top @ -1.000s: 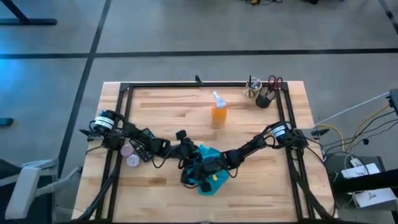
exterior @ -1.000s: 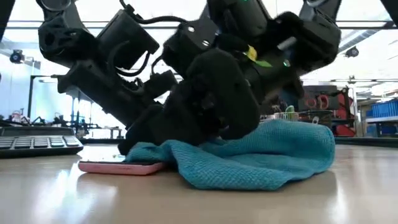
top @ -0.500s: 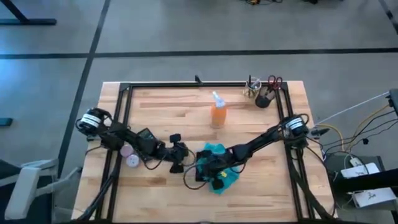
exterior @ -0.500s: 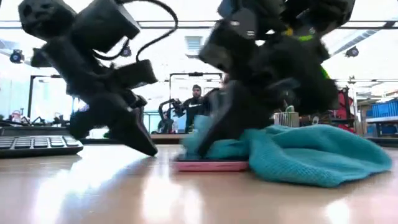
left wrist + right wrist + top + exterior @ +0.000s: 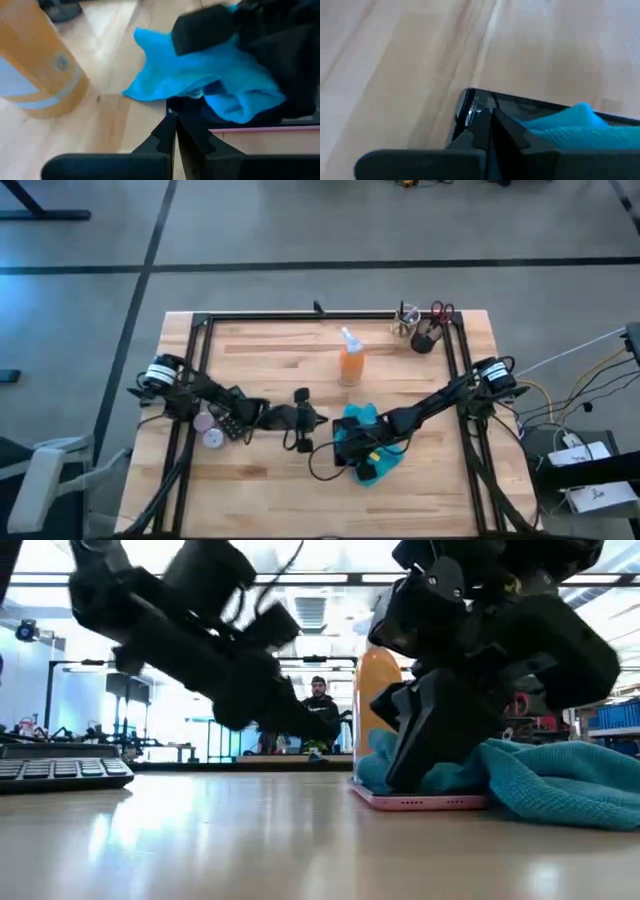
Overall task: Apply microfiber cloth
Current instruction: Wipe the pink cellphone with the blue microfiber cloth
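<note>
Wooden tabletop [image 5: 270,350] carries the microfiber cloth [image 5: 366,448], bunched near the middle, a little right of centre, draped over a pink-cased phone [image 5: 418,802]. Right gripper [image 5: 350,448] presses down on the cloth, fingers pressed together. Left gripper [image 5: 308,418] hovers just beside it, fingers closed. An orange spray bottle [image 5: 351,360] stands toward the back edge.

High view looks straight down, low view level across the table; both wrist views share the microfiber cloth [image 5: 210,80].

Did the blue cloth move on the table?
Yes. The microfiber cloth slid toward the table's right side; it now lies below-right of the orange spray bottle instead of below-left.
</note>
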